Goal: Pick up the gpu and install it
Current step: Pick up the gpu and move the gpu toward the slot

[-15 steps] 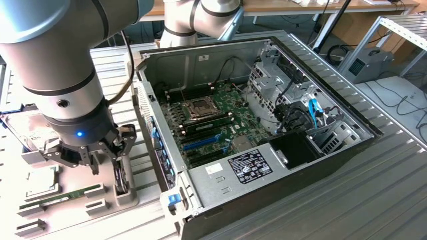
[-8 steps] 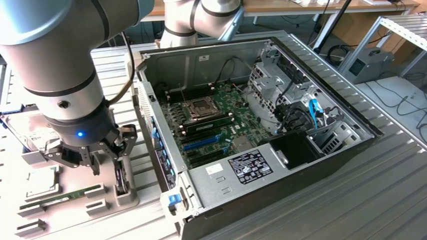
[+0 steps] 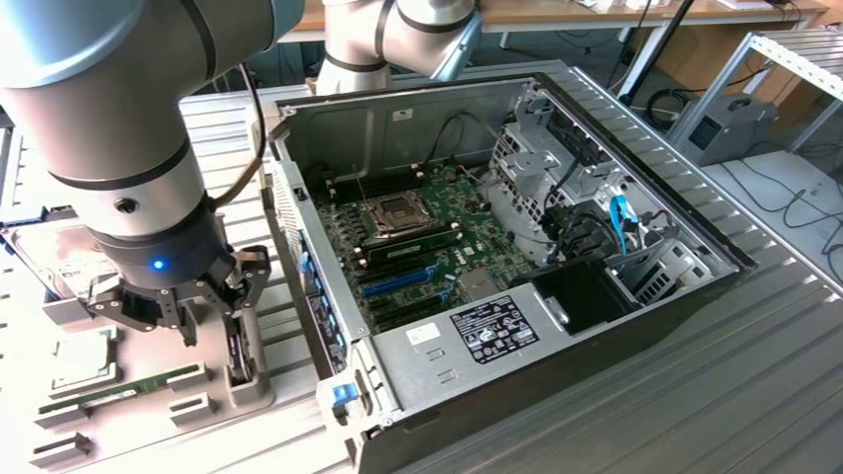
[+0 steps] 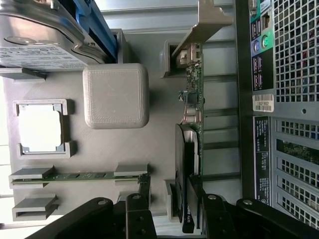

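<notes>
1. Gripper [image 4: 174, 206] [image 3: 211, 311]: fingers spread wide to either side of one end of the gpu, not clamped on it.
2. gpu [image 4: 193, 114] [image 3: 239, 351]: standing on edge in a slot of the grey tray [image 4: 124, 144], on the side next to the computer case.
3. RAM stick [image 4: 79, 176]: standing on edge in its tray cradle, near the gpu.
4. CPU [image 4: 40, 128]: seated in a square recess.
5. Hard drive [image 4: 40, 35]: at the tray's far corner.
6. Computer case [image 3: 658, 326]: side open, motherboard exposed, at the exterior view's right of the tray.

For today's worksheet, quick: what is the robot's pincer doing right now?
Pincer: open, holding nothing, straddling the graphics card.
</notes>
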Controlling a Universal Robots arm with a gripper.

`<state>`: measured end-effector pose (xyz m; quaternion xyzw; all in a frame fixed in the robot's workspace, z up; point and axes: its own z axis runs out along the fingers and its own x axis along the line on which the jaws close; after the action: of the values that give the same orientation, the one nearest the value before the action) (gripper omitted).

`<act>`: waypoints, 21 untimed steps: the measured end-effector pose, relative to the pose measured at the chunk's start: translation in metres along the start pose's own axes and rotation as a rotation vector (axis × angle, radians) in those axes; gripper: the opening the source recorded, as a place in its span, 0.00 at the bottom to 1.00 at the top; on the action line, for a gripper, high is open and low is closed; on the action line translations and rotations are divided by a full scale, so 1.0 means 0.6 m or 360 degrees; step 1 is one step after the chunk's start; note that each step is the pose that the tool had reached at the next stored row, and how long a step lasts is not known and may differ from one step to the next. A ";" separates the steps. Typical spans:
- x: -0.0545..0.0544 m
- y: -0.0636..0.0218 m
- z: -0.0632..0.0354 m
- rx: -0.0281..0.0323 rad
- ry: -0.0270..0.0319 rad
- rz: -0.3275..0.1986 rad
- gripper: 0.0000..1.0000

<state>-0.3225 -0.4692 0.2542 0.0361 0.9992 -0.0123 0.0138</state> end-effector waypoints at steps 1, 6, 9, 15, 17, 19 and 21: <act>0.000 0.000 0.000 -0.00010 -0.00011 0.0000 0.42; 0.000 0.000 -0.016 -0.00023 -0.00021 0.0000 0.42; -0.001 0.000 -0.027 -0.00019 -0.00018 0.0000 0.42; -0.016 0.005 -0.022 -0.00003 0.00200 -0.0001 0.42; -0.017 0.008 -0.020 0.00001 0.00229 -0.0001 0.42; -0.017 0.013 -0.018 0.00001 0.00247 -0.0001 0.42; -0.018 0.020 -0.015 0.00003 0.00272 -0.0001 0.42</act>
<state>-0.3113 -0.4579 0.2632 0.0359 0.9993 -0.0121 0.0052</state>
